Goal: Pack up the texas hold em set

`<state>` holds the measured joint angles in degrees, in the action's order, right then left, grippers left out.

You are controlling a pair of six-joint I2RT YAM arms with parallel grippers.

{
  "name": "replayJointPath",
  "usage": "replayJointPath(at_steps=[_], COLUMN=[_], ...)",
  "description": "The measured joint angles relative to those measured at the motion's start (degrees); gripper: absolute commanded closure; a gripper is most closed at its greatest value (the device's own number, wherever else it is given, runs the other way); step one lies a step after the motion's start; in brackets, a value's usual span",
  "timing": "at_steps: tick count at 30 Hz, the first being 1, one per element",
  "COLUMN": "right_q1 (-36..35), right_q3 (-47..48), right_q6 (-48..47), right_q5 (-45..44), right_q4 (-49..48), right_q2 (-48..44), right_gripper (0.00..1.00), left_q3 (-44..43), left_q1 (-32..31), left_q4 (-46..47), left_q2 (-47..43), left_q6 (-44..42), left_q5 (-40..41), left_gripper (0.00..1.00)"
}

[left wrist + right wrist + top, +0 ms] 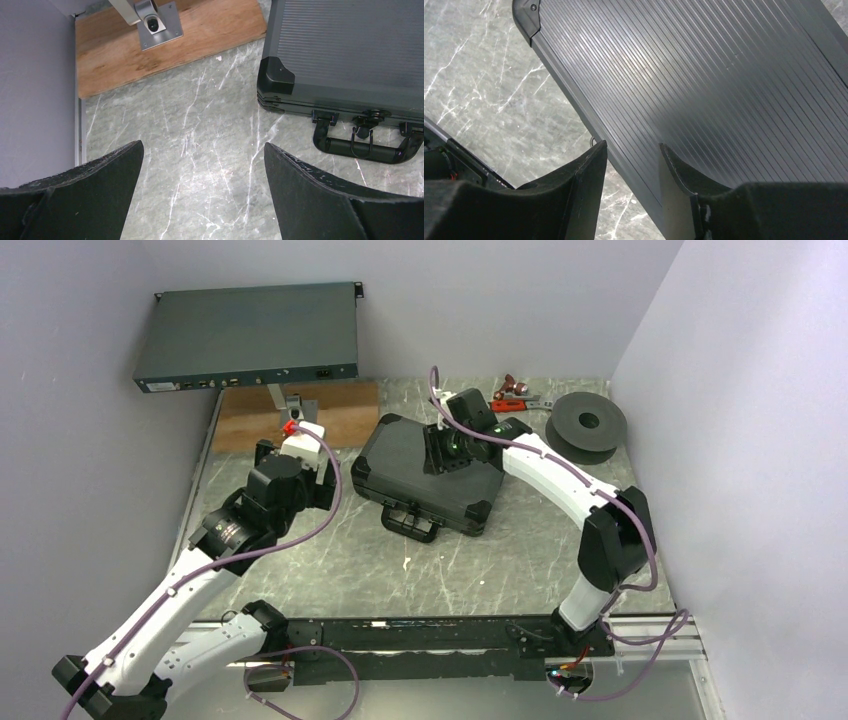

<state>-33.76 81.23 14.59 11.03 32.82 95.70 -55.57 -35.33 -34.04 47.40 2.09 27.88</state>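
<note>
**Marble table (pixel 330 560), black briefcase (pixel 405 465) shut**

Grey-veined stone spreads between pale walls. At the far left, a grey rack unit (pixel 250 335) sits above a wooden board (pixel 340 412). The briefcase lies closed mid-table, its handle (pixel 365 147) toward the arms. A dark spool (pixel 588 425) rests at the far right. The right gripper (pixel 631 147) is over the ribbed lid's edge, jaws partly apart with nothing between them. The left gripper (pixel 202 145) gapes wide above the marble.

One black briefcase (pixel 400 465), one rack unit (pixel 248 337), one spool (pixel 572 437), one board (pixel 350 410), perhaps three small pieces (pixel 515 390).
</note>
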Motion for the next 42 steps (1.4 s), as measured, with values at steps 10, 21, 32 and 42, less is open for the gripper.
replayJointPath(at_steps=[10, 21, 32, 42], right_q1=[0.09, 0.26, 0.24, 4.39], right_q3=[-1.86, -3.52, -7.02, -20.63], right_q6=[0.52, 0.07, 1.77, 10.73], right_q5=[3.26, 7.23, 4.79, -10.43], right_q4=[-2.78, -4.59, -5.60, -5.57], right_q2=[3.65, 4.33, 0.76, -17.77], right_gripper=[0.74, 0.78, 0.34, 0.00], left_q3=[0.13, 1.33, -2.29, -8.96], left_q1=[0.00, 0.00, 1.01, 14.08], left_q4=[0.48, 1.44, -0.42, 4.81], left_q2=[1.79, 4.52, 12.79, 28.52], left_q6=[-0.61, -0.98, 5.18, 8.37], left_q5=[-0.74, -3.28, -4.28, -20.04], left_gripper=[0.04, 0.05, 0.00, 0.00])
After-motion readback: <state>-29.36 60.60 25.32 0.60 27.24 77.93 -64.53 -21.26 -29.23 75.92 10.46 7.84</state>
